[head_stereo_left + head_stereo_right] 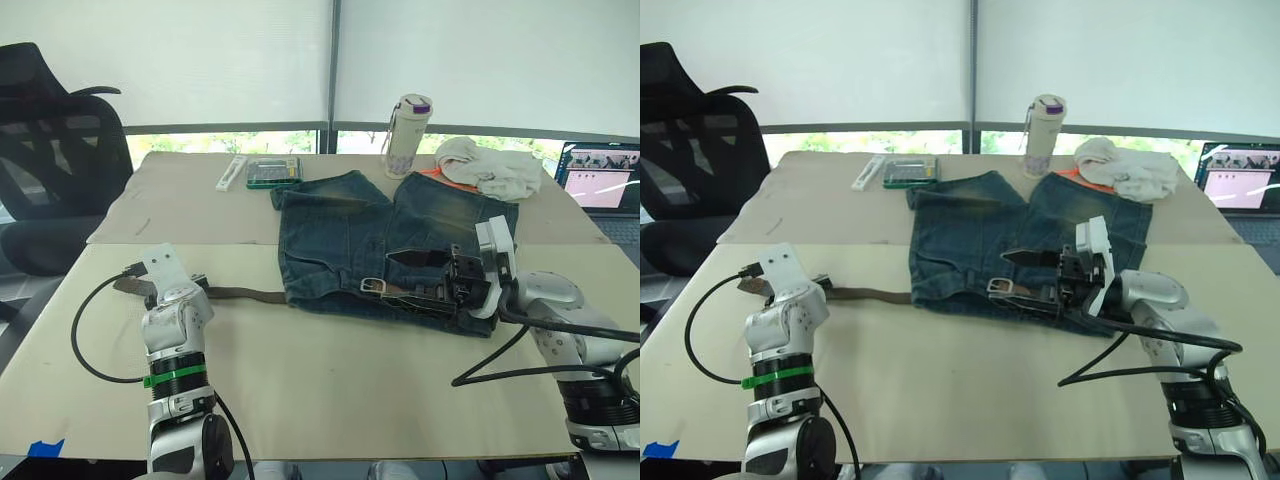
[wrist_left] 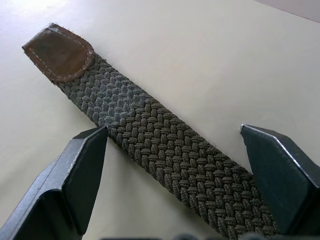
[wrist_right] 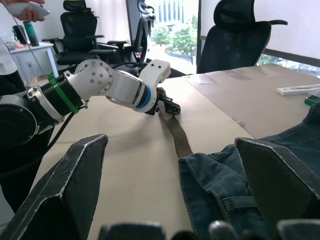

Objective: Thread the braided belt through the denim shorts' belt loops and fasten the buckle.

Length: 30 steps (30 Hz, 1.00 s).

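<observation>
Both jaws stand wide: our left gripper [image 2: 175, 165] straddles the braided belt [image 2: 165, 165] beside the denim shorts [image 1: 340, 240]; our right gripper [image 1: 425, 275] hovers over their waistband, near the buckle [image 1: 373, 286].

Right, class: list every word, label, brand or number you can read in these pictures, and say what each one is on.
None can be read.
The bottle: marks on its wrap are too small to read.
The laptop screen: its content is too blurred to read.
The green case: no readable print.
</observation>
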Motion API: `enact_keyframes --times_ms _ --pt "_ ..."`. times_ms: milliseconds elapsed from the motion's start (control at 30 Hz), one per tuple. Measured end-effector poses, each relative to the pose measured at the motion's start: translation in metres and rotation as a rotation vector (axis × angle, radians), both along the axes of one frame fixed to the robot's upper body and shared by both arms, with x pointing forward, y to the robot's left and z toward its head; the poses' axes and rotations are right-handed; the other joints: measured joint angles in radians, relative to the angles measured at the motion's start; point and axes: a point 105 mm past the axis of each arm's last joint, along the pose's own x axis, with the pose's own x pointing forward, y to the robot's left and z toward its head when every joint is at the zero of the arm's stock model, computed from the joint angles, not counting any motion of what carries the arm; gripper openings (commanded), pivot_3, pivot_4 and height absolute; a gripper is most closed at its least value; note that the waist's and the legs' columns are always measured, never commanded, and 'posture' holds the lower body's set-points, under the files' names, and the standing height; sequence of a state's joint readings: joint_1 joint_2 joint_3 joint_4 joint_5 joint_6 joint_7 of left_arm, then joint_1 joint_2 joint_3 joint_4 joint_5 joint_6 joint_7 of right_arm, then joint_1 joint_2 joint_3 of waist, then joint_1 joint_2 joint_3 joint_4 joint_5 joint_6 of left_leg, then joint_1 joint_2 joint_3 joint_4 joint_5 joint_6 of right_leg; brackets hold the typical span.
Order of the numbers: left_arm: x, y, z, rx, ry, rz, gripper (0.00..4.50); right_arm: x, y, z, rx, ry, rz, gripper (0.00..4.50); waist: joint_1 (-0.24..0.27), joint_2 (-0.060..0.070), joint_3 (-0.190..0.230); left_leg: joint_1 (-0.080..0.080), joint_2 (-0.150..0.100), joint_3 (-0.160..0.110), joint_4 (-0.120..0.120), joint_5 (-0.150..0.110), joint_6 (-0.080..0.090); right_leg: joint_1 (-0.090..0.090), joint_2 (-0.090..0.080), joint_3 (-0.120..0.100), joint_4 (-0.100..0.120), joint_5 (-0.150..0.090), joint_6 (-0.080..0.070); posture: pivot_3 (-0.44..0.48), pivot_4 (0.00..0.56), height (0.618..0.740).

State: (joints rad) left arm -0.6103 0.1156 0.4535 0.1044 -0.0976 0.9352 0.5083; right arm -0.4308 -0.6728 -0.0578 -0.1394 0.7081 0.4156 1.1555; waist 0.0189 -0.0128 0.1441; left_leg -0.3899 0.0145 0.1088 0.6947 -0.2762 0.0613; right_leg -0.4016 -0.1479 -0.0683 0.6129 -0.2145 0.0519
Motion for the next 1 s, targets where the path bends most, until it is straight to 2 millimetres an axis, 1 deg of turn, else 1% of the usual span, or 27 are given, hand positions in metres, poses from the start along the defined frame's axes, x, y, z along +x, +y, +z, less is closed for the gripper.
enact_keyframes --times_ms 33,167,267,300,400,533,667,767,867,1000 --pt "0.000 -0.001 0.000 -0.001 -0.003 0.001 3.67 0.000 0.000 0.000 0.000 0.000 -0.002 4.50 -0.002 0.000 0.000 0.000 0.000 0.000 0.000 0.000 0.000 0.000 0.000 0.000 0.000 0.000 0.000 0.000 0.150 0.737" --pt "0.001 -0.002 0.000 -0.002 -0.025 0.008 2.32 0.000 0.000 0.000 0.000 0.000 -0.005 4.50 -0.010 0.000 0.000 0.000 0.001 0.001 0.000 0.000 -0.001 -0.001 0.000 0.000 0.000 0.000 0.000 0.000 0.150 0.737" --pt "-0.004 0.001 -0.001 -0.005 -0.030 0.042 1.36 0.000 0.000 0.000 0.001 0.001 -0.009 4.50 -0.010 0.000 0.000 0.000 0.001 0.002 -0.001 -0.001 -0.001 -0.001 0.000 0.000 -0.001 0.000 0.000 0.000 0.150 0.737" --pt "-0.005 0.001 -0.001 -0.019 -0.036 0.060 0.98 0.000 0.000 0.000 0.001 0.001 -0.010 4.50 -0.009 0.000 0.000 0.000 0.001 0.002 -0.001 -0.001 -0.001 -0.001 0.000 0.000 -0.001 0.000 0.000 0.000 0.150 0.737" --pt "-0.007 0.000 -0.001 -0.049 -0.062 0.081 0.05 0.001 0.000 0.000 0.002 0.001 -0.012 4.50 -0.009 0.000 0.000 0.000 0.001 0.002 0.000 -0.001 -0.001 -0.001 -0.001 0.000 -0.001 0.000 0.000 0.000 0.150 0.737" --pt "-0.010 -0.002 -0.003 -0.088 -0.094 0.112 0.05 0.001 0.000 0.000 0.002 0.000 -0.016 4.50 -0.009 0.000 0.000 0.000 0.001 0.003 -0.001 -0.001 -0.001 -0.001 -0.001 0.000 -0.001 0.000 0.000 0.000 0.150 0.737" --pt "-0.014 -0.001 -0.002 -0.101 -0.166 0.114 0.05 0.002 0.000 -0.001 -0.003 -0.003 -0.024 4.50 -0.009 0.000 0.000 0.000 0.001 0.003 -0.001 -0.002 -0.001 -0.002 -0.001 0.000 -0.002 0.000 0.000 0.000 0.150 0.737" --pt "-0.016 0.000 -0.001 -0.101 -0.197 0.098 0.86 0.002 0.001 -0.002 0.002 -0.003 -0.024 4.50 -0.007 0.000 0.000 -0.001 0.001 0.003 0.000 -0.002 -0.001 -0.002 -0.001 0.000 -0.002 0.000 0.000 0.000 0.150 0.737" --pt "-0.021 -0.003 0.002 -0.106 -0.224 0.104 1.88 0.003 0.001 -0.003 0.002 -0.001 -0.026 4.50 -0.007 -0.002 0.001 -0.002 0.001 0.003 0.000 -0.002 0.000 -0.003 -0.001 0.000 -0.002 0.000 -0.001 0.000 0.150 0.737" --pt "-0.029 -0.005 0.006 -0.136 -0.240 0.168 3.20 0.003 0.001 -0.003 0.000 -0.001 -0.029 4.50 -0.005 -0.006 0.004 -0.004 0.001 0.002 0.000 -0.002 0.001 -0.004 -0.001 0.000 -0.002 0.000 -0.001 0.000 0.150 0.737"
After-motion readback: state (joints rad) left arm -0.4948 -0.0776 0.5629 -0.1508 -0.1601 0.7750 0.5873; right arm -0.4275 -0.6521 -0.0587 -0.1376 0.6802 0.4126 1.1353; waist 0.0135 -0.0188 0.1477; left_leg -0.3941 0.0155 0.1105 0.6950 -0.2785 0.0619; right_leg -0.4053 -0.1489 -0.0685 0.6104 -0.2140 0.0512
